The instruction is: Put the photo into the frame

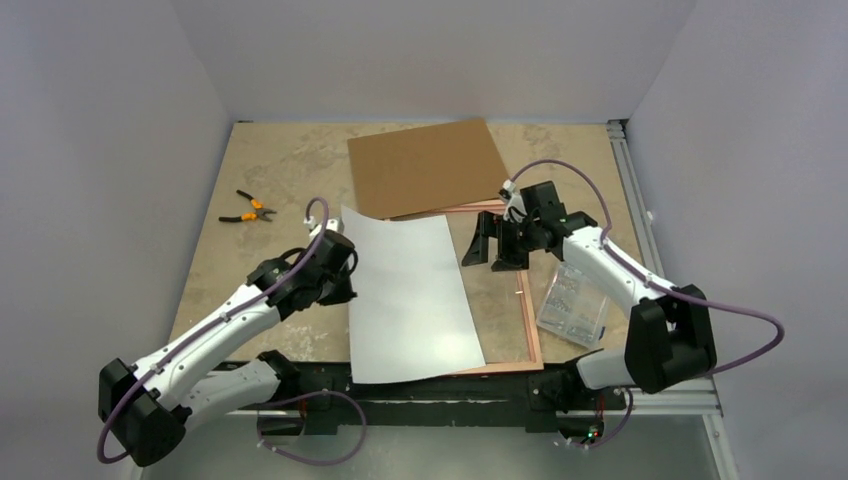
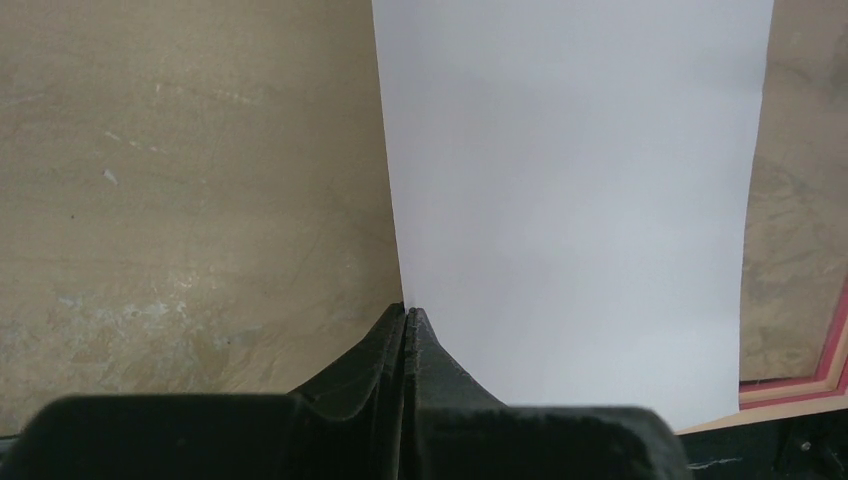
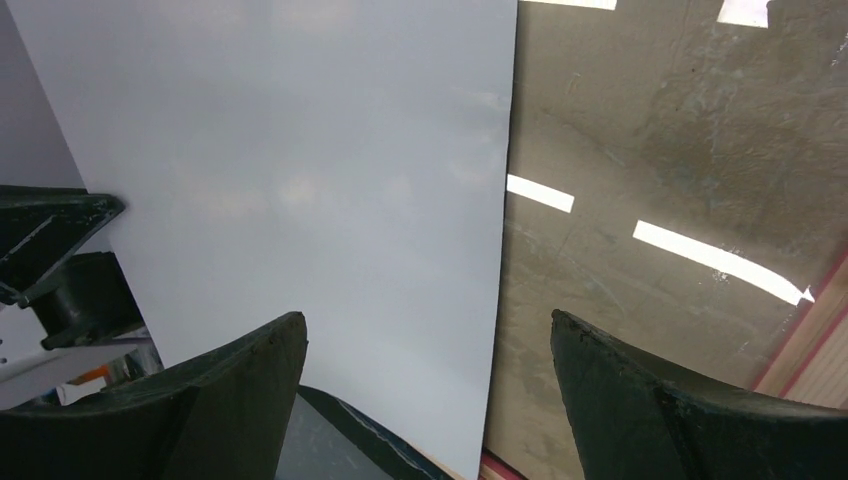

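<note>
The photo (image 1: 410, 295) lies white back up, over the left part of the frame (image 1: 533, 330), whose pink border lies flat on the table. My left gripper (image 1: 345, 268) is shut on the photo's left edge; the left wrist view shows the closed tips (image 2: 409, 312) pinching the white sheet (image 2: 570, 200). My right gripper (image 1: 493, 250) is open above the frame's far part, just right of the photo's right edge. In the right wrist view the white sheet (image 3: 300, 180) fills the left side and the frame's edge (image 3: 810, 340) shows at right.
A brown backing board (image 1: 430, 165) lies at the back, overlapping the frame's far edge. Orange-handled pliers (image 1: 247, 210) lie at the left. A clear box of small parts (image 1: 572, 305) sits right of the frame. Glass in the frame reflects lights (image 3: 700, 255).
</note>
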